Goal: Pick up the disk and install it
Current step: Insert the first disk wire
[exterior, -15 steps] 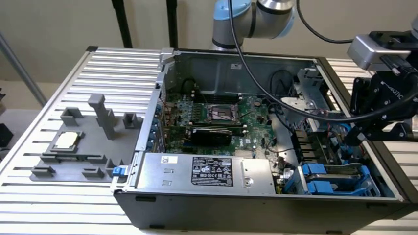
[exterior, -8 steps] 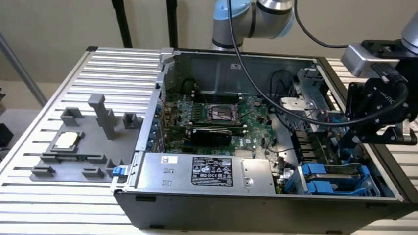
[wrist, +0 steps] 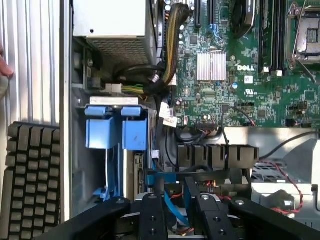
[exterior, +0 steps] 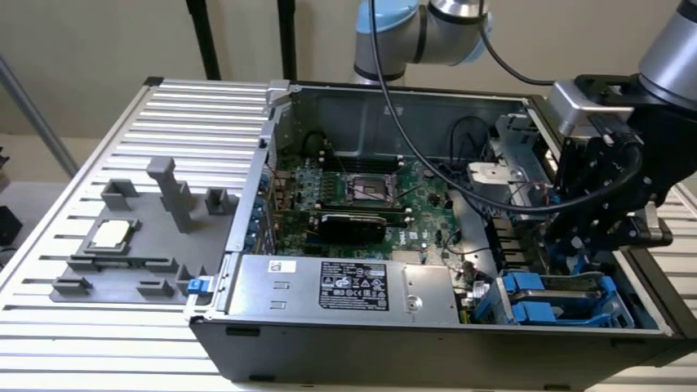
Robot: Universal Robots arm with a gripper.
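Arm point(exterior: 446, 41) descends from above; wrist bent downward, gripper point(exterior: 583, 237) pointing down with 2 fingers point(wrist: 150, 212) parted.

— Anything legible in there?
— Just "DELL", white letters on the green motherboard point(wrist: 210, 100), right beside the ribbed silver heatsink point(wrist: 211, 66).
— And the power supply point(exterior: 261, 286)?
— Its black label point(exterior: 357, 286), lower centre of the exterior view, carries white print and marks too small to read.
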